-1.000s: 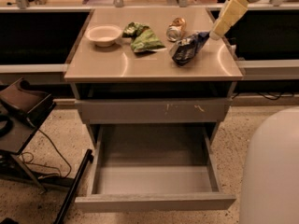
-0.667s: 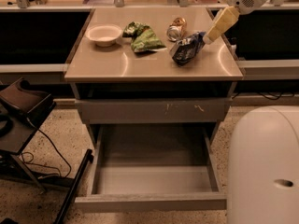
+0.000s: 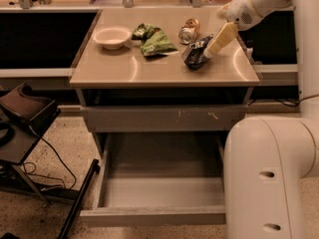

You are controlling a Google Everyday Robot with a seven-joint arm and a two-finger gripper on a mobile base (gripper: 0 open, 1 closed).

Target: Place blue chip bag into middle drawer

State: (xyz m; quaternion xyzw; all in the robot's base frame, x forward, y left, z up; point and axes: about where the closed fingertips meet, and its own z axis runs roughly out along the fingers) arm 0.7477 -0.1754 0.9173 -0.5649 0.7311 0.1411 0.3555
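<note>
The blue chip bag [image 3: 195, 53] lies crumpled on the right part of the table top [image 3: 149, 71], in front of a gold can. My gripper [image 3: 208, 53] reaches down from the upper right and its tip is at the bag's right edge, touching or almost touching it. The middle drawer [image 3: 154, 216] is pulled out wide below the table; its plain front panel faces me and nothing shows inside. My arm's white body [image 3: 269, 173] hides the drawer's right end.
A white bowl [image 3: 111, 36], a green crinkled bag [image 3: 152, 40] and a gold can [image 3: 188, 31] sit on the table behind and left of the blue bag. A closed drawer front with pale scratch marks [image 3: 164, 117] is above the open drawer. A dark cart [image 3: 22, 118] stands at the left.
My gripper has come down and left to the blue bag's right edge. My arm's white body has shifted left, covering more of the drawer's right side.
</note>
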